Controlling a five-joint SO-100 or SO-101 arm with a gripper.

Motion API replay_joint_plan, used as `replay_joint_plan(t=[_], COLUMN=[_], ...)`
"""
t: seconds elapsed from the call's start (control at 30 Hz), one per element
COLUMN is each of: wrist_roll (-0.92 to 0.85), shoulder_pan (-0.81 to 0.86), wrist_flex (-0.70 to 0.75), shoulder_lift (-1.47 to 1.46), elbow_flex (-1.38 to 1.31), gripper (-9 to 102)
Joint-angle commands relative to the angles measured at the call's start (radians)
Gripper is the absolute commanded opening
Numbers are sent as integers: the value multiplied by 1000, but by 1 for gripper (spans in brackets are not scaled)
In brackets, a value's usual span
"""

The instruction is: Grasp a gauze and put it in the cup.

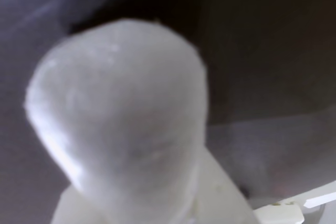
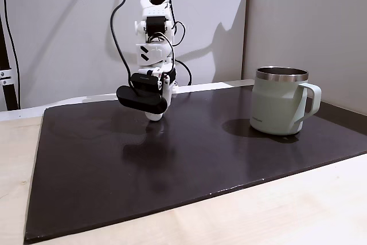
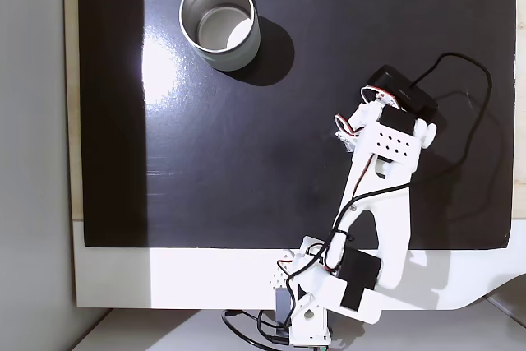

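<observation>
One white jaw of my gripper looms large and blurred in the wrist view. Part of the other jaw shows behind it. In a fixed view my gripper (image 2: 155, 111) hangs low over the black mat, shut on the gauze (image 2: 153, 117), its tip showing as a small white lump just under the black wrist camera. The cup (image 2: 278, 110), a mint-green mug with a steel rim, stands upright well to the right of the gripper there. From above, the cup (image 3: 249, 45) sits at the mat's far left, its inside bare, and the arm (image 3: 386, 141) is off to the right.
A black mat (image 2: 172, 164) covers a light wooden table (image 2: 287, 210). The arm's white base (image 3: 329, 293) and its cables (image 3: 460, 63) are at the mat's edge. Open mat lies between the gripper and the cup.
</observation>
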Motion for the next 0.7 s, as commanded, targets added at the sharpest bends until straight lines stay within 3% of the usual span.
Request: replay_joint_plan(t=[0.0,0.27,0.5,0.67], wrist_roll=[6,71,221,342], shoulder_pan=[12,-78,-229,-347], wrist_flex=[-2,176,449,502], shoulder_lift=[32,339,379,287], elbow_flex=[-51,-94,-477,-709], gripper=[0,0,0,0])
